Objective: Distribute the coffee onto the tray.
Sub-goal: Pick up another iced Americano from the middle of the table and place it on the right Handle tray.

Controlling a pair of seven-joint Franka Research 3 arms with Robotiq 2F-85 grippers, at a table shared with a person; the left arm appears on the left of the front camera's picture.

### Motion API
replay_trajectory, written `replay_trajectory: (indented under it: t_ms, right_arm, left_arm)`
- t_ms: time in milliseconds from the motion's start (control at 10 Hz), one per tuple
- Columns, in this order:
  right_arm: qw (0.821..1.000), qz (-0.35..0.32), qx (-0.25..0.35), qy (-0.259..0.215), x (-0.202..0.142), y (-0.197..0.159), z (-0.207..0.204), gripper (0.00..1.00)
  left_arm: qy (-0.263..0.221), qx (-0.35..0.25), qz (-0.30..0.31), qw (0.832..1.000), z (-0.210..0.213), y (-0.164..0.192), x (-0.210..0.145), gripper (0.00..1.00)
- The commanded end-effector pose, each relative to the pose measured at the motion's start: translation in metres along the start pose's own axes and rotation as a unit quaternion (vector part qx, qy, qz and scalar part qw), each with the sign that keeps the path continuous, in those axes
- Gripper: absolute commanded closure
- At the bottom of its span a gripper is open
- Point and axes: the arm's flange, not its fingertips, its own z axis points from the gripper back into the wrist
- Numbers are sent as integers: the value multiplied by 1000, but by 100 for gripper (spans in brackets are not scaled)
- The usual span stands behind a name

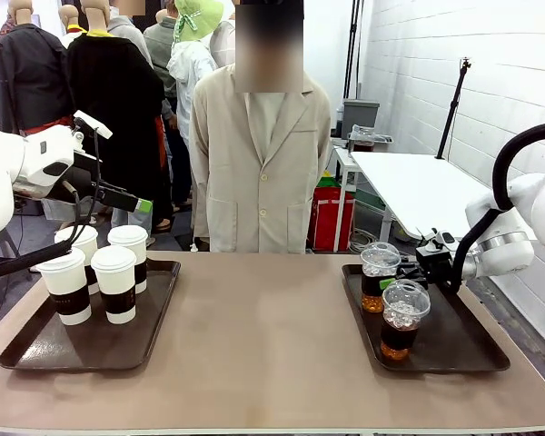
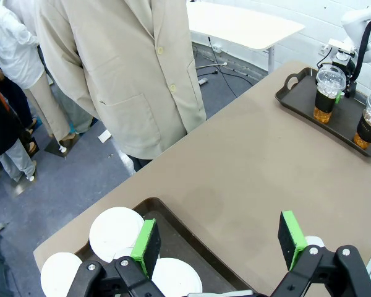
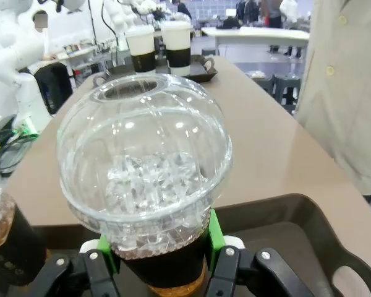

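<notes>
On the left side of the tabletop point(image 1: 272, 354) a dark tray point(image 1: 36, 350) is seen, and four white paper cups point(image 1: 103, 271) with lids and dark sleeves are standing on it close together. Above this group the left gripper point(image 2: 216, 247) is held in the air, its jaws wide open and nothing between the green pads point(image 2: 145, 246). A person in a light coat point(image 1: 259, 163) is standing at the far edge, in the middle.

On the right side a second dark tray point(image 1: 477, 350) carries two clear iced coffee cups point(image 1: 392, 300) with dome lids. The farther of them, the gripped iced coffee point(image 3: 149, 179), is enclosed at its dark sleeve by the right gripper point(image 3: 164, 263), whose jaws are closed on it. The nearer iced coffee point(image 1: 401, 320) stands free just beside it.

It is judged that the step in hand is the setting down of one iced coffee on the right tray. The next move would require that the right gripper is opened and the cup left upright on the tray, so that the neighbour is not pushed and nothing is spilled.
</notes>
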Motion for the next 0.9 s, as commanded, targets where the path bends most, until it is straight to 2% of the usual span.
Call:
replay_trajectory:
  t_ms: [0, 500, 700, 800]
  right_arm:
    - [1000, 19, 1, 2, -4, -7, 9, 37]
    - [1000, 9, 17, 4, -13, -13, 10, 37]
    - [1000, -3, 22, 0, -12, -10, 11, 0]
    - [1000, -9, 21, 1, -11, -7, 13, 0]
  left_arm:
    - [2, 1, 4, 1000, -1, 0, -1, 0]
    - [2, 1, 4, 1000, -1, 0, -1, 0]
    - [2, 1, 4, 1000, -1, 0, -1, 0]
    - [2, 1, 4, 1000, -1, 0, -1, 0]
